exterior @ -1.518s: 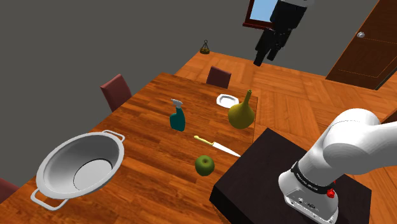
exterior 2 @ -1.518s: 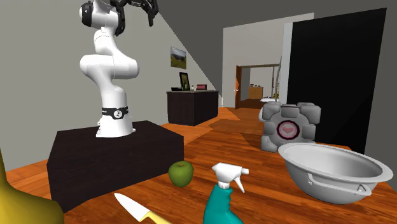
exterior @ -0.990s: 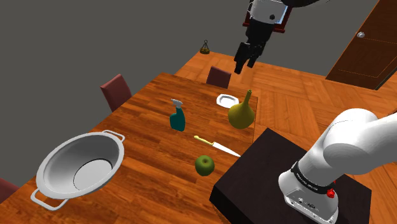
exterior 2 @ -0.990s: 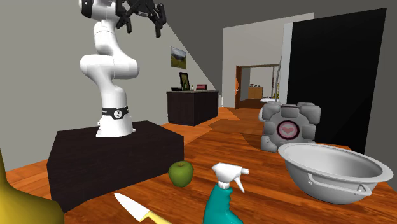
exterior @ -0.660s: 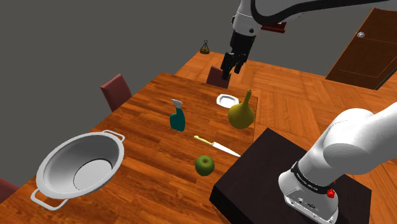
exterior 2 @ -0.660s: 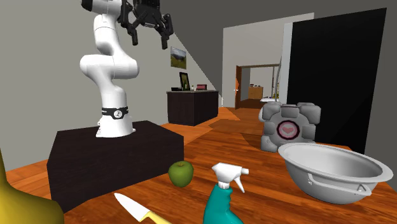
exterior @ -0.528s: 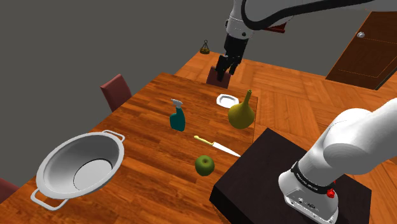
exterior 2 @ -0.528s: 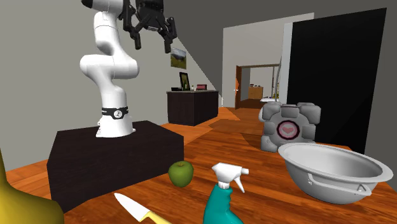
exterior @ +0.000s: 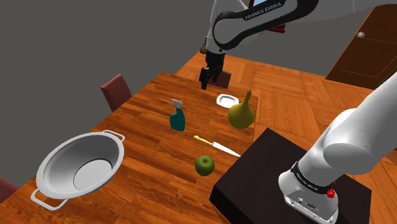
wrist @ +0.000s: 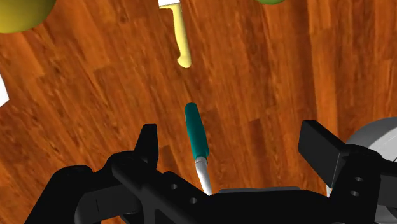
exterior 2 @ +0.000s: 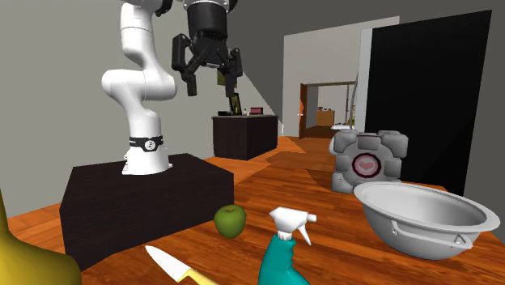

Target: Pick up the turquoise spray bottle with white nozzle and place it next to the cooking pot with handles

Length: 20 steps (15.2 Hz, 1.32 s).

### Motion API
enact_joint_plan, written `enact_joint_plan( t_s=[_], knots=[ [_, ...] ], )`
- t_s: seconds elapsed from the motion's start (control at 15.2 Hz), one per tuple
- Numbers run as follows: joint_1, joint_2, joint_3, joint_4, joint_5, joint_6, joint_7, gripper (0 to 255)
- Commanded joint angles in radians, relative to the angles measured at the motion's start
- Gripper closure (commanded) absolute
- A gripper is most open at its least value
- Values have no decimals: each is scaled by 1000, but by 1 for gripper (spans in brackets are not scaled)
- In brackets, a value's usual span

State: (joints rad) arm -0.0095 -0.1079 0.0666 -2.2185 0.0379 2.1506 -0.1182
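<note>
A black gripper [exterior 2: 213,81] hangs in the air above a wooden table [exterior: 151,149], its jaws spread wide and holding nothing. A teal spray bottle [wrist: 196,137] with a white nozzle stands upright on the table well below the jaws. It lines up with the gap between them and is untouched. A grey pot [exterior: 60,159] with handles sits well apart, out past one finger. A yellow-handled knife [wrist: 181,38] lies beyond the bottle.
</note>
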Motion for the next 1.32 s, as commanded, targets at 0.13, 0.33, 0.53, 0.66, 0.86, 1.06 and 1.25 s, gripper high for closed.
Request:
enact_joint_plan(
  t_s=[0.13, 0.33, 0.53, 0.66, 0.86, 1.06, 1.25],
  knots=[
    [5, 161, 6, 94, -18, 57, -14, 0],
    [9, 279, 9, 175, -34, 87, -24, 0],
    [14, 398, 10, 268, -50, 105, -34, 0],
    [19, 478, 10, 336, -61, 112, -40, 0],
    [28, 600, 9, 451, -77, 111, -50, 0],
    [38, 726, 8, 581, -91, 99, -61, 0],
    [42, 773, 7, 614, -96, 112, -64, 0]
  ],
)
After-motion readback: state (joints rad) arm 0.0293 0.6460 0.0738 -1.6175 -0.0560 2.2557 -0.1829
